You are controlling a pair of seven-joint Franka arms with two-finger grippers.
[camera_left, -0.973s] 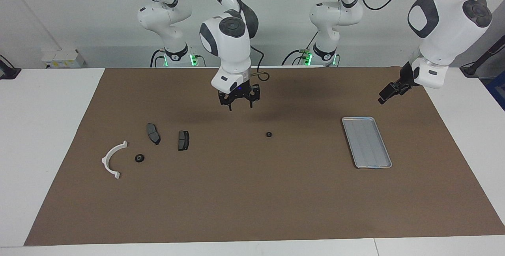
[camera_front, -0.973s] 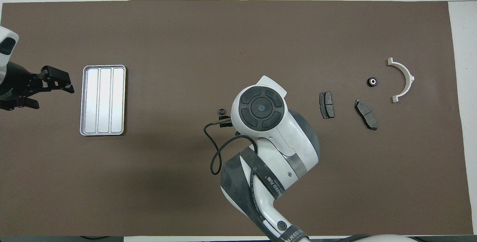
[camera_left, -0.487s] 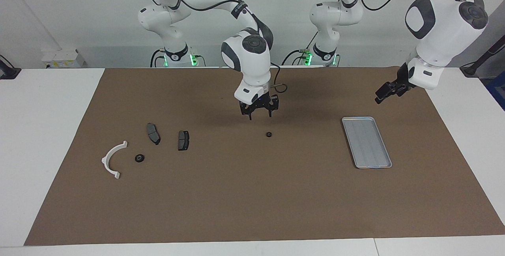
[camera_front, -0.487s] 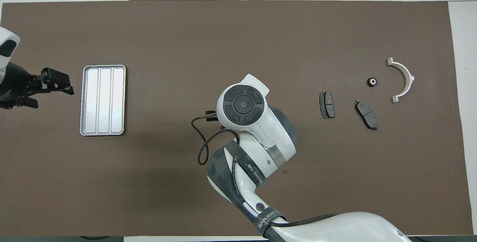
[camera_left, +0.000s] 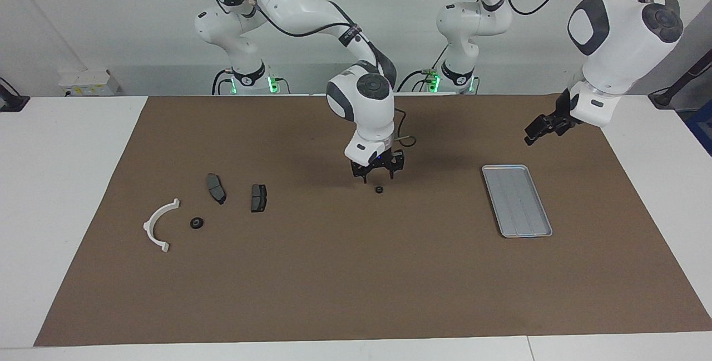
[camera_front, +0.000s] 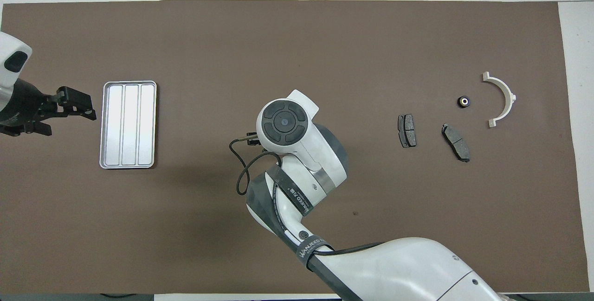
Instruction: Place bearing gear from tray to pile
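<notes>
- Bearing gear point(camera_left: 379, 189), a small dark ring, lies on the bare brown mat point(camera_left: 356, 283) between the tray point(camera_left: 517, 200) and the pile, nearer the tray than the pile and apart from both.
- The right gripper point(camera_left: 377, 176) hangs just above the gear, a touch toward the robots from it, fingers spread apart and holding nothing.
- To do this step well, I judge the gripper should centre over the gear so the ring sits between the fingertips, come straight down, and close only once the tips are level with the gear; the part is small and could skid on the mat if one finger lands first.
- In the overhead view the right arm's wrist hides the gear, so contact is read from the facing view alone.
- Relative to the gear, the pile lies toward the right arm's end of the table: two brake pads point(camera_left: 217, 188) point(camera_left: 258, 198), a white bracket point(camera_left: 159, 225) and a second gear point(camera_left: 196, 223) beside it.
- The path from the gear to the pile shows nothing lying in it.
- The tray holds nothing.
- The left gripper point(camera_left: 538, 132) waits above the mat beside the tray, wide open and empty.
</notes>
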